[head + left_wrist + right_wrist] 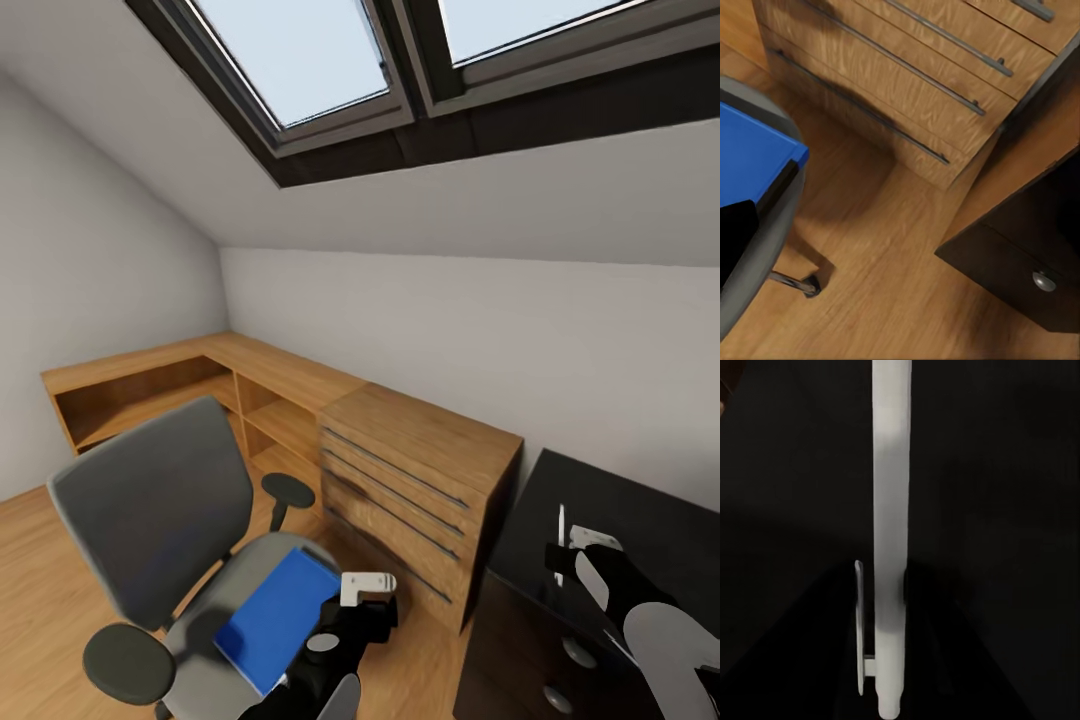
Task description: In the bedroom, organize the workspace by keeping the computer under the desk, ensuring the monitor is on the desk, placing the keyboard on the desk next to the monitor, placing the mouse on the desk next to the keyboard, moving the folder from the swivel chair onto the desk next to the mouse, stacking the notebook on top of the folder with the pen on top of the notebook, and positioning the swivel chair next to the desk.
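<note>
Our left hand hangs just above the near right corner of the blue folder; we cannot tell how far its fingers are parted, and we see nothing clearly gripped in them. The folder lies flat on the seat of the swivel chair, directly below and to the left of that hand, its long axis running from side to side across the chair.

Our right hand is closed on a white pen, held level over the dark worktop well to the right. So we judge the left arm far nearer the folder, which must travel rightward to that worktop.
</note>
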